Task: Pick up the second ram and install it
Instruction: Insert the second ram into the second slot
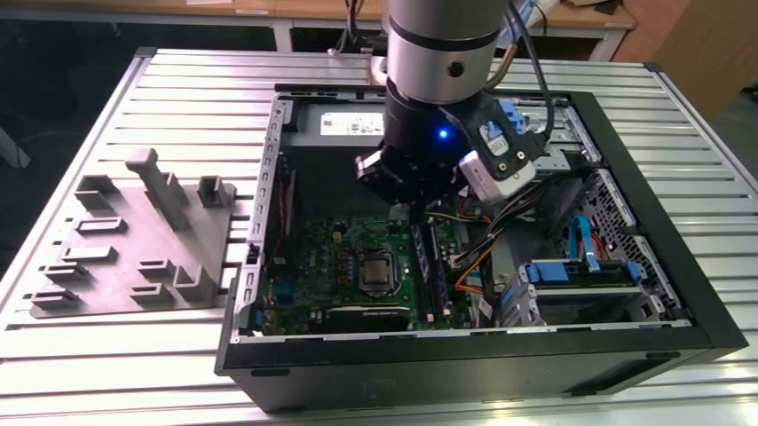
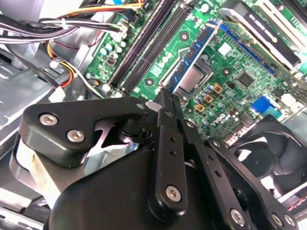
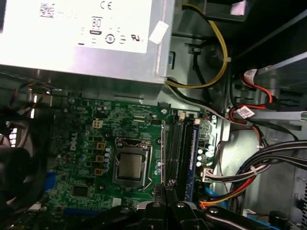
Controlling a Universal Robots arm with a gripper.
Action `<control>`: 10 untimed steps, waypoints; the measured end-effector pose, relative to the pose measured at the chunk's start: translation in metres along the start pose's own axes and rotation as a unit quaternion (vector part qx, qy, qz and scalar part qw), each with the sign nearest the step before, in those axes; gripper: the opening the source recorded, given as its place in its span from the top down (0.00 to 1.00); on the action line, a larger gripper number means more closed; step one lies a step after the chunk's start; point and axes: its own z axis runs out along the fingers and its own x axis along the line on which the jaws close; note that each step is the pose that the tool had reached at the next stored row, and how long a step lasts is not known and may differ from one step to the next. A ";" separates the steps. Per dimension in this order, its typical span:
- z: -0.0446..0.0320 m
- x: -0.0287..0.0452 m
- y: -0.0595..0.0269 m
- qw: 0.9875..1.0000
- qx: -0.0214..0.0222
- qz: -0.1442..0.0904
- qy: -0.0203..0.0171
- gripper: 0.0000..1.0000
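Observation:
My gripper is lowered inside the open computer case, over the green motherboard. Its fingers are shut on the second ram, a thin stick seen edge-on in the first wrist view. In the second wrist view the second ram shows a bluish face with chips and reaches out from the fingertips. It hangs just above the board, between the processor socket and the long black slots, running parallel to them. Whether it touches a slot cannot be told.
The grey power supply sits at the back of the case. Bundled cables crowd the side beyond the slots. A black fan is near the socket. A drive cage fills the exterior view's right. A grey fixture plate lies on the slatted table.

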 end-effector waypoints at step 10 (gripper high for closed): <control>0.0013 -0.0023 -0.0002 1.000 0.001 0.015 0.000 0.89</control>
